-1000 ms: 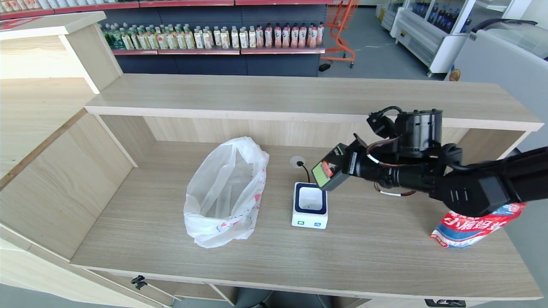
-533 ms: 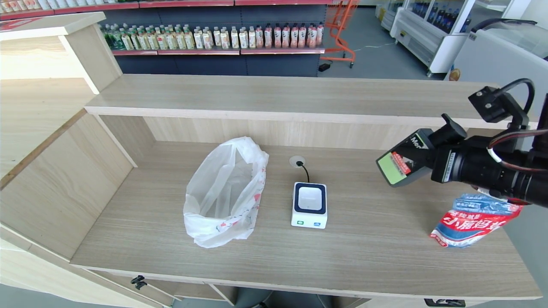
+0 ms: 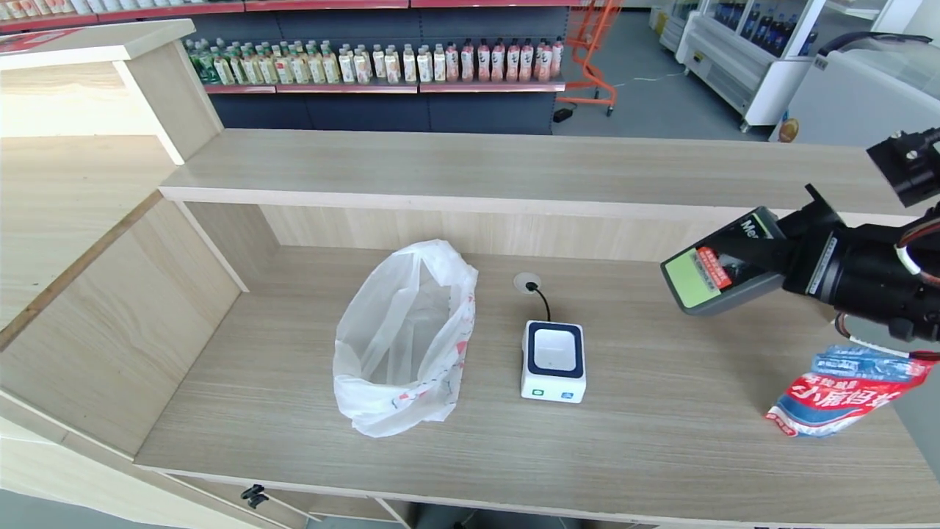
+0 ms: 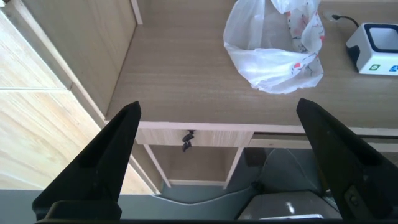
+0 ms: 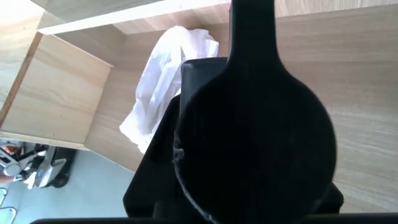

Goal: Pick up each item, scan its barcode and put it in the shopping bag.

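**Right gripper holds a small box in the air to the right of the barcode scanner**

The right gripper [image 3: 771, 253] is closed on one end of a dark box [image 3: 716, 272] and holds it tilted above the right part of the table [image 3: 661, 448]. The box's free end points toward the middle of the table. That end has a pale green face, with a red label bearing small white print beside it. There is also some white lettering on the dark upper side, partly hidden by the gripper.

The scanner [image 3: 554, 360] is a small white block with a dark blue frame around its pale window. It has two little coloured badges, one green and one blue, on its front. It stands near the middle of the table, well apart from the box. Its black cable [image 3: 542, 297] runs back to a round port in the tabletop.

Just to the scanner's left is the shopping bag [image 3: 407, 338], thin white plastic with red markings. It stands with its mouth open.

A snack pouch [image 3: 844, 389] lies at the table's right end, below the right arm. It is red, blue and white, with large white characters across a red band.

The left gripper [image 4: 219, 109] is raised in front of the table's near edge. Its two dark fingers [image 4: 99, 168] are spread wide, with nothing between them.

Behind the table, a store shelf [image 3: 382, 88] carries a row of drink bottles with green, yellow and pink labels.
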You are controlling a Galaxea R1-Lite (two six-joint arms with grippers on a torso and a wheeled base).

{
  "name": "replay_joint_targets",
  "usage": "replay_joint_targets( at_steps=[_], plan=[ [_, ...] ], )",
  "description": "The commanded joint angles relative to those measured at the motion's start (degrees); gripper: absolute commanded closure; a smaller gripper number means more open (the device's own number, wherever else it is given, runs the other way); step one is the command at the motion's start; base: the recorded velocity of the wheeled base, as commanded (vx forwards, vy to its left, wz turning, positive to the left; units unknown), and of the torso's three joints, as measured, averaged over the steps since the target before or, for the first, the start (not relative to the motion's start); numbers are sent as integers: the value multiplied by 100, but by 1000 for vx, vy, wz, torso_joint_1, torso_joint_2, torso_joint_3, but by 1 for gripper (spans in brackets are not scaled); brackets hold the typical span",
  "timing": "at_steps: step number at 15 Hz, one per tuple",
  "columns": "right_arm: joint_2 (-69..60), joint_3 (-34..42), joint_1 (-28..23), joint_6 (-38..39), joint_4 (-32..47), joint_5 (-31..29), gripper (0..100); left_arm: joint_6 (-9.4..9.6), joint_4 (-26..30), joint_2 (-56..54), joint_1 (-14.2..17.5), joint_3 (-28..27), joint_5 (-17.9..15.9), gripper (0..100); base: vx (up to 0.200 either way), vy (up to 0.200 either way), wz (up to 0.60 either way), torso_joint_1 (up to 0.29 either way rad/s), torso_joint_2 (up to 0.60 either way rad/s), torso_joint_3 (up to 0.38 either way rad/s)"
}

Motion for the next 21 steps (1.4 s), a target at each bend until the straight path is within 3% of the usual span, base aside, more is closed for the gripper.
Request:
replay_joint_targets(
  at_steps=[1, 7, 11, 15, 21],
  plan=[
    [254, -325, 156, 81, 225, 45, 100, 1, 0, -2, 2, 1, 0, 0, 0, 200, 0, 2, 7, 2],
    [1625, -518, 578, -438, 498, 10, 100, 10, 0, -2, 2, 1, 0, 0, 0, 33, 0, 0, 0, 0],
    [2451, -1028, 1000, -535, 489, 28, 100, 10, 0, -2, 2, 1, 0, 0, 0, 0, 0, 0, 0, 0],
    [3717, -1608, 1360, -754, -522, 98, 100, 10, 0, -2, 2, 1, 0, 0, 0, 0, 0, 0, 0, 0],
    [4973, -2645, 1809, -1642, -1111, 318, 100, 10, 0, -2, 2, 1, 0, 0, 0, 0, 0, 0, 0, 0]
  ],
)
